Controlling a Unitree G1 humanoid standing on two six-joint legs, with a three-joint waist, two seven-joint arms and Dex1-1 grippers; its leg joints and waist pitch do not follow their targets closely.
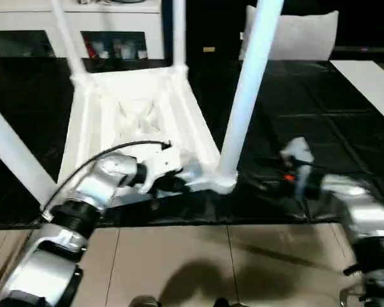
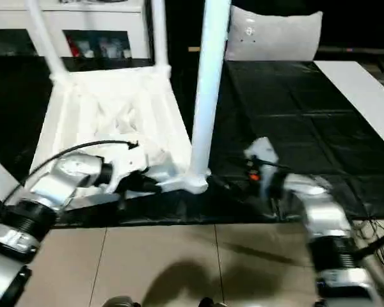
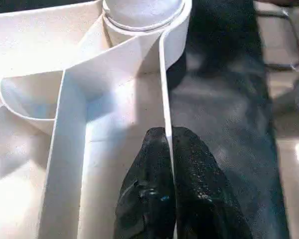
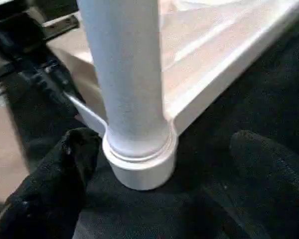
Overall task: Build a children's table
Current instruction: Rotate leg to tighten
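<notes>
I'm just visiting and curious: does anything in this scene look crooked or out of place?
Nothing looks broken. The white plastic children's table lies upside down on the black mat, legs up; the near leg leans slightly right.

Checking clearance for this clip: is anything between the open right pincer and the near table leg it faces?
Nothing visible. In the right wrist view, the right pincer stands open, and the leg rises from its corner socket just ahead of the fingers, with bare black mat around.
</notes>
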